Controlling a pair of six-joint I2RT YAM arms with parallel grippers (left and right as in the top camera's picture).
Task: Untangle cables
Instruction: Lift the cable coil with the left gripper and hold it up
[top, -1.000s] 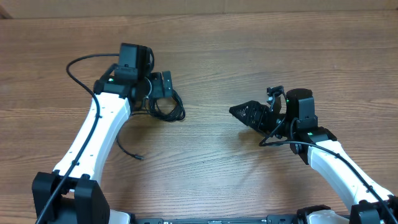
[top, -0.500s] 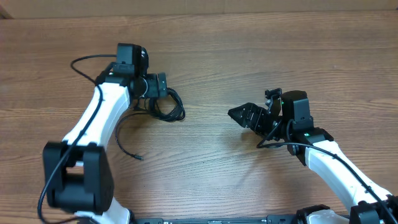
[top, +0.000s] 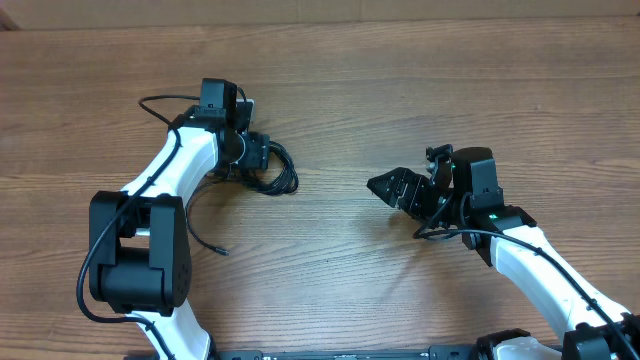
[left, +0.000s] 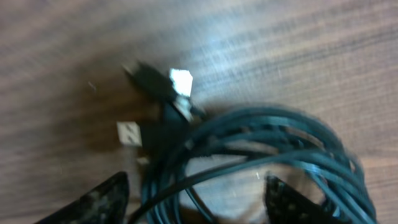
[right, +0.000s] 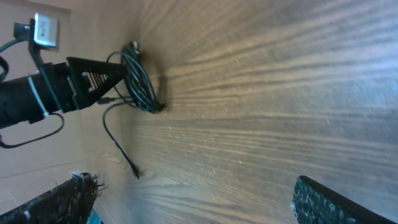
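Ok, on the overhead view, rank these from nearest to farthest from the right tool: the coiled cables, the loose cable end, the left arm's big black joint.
Measured from the right tool; all three lie to its left:
1. coiled cables, about level with it across bare wood.
2. loose cable end, lower and farther left.
3. left arm's big black joint, farthest, at lower left.

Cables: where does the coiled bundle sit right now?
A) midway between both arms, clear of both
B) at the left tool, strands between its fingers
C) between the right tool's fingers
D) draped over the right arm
B: the left wrist view shows the cables running between the fingers of the left tool; the right tool is open and empty, well apart from them.
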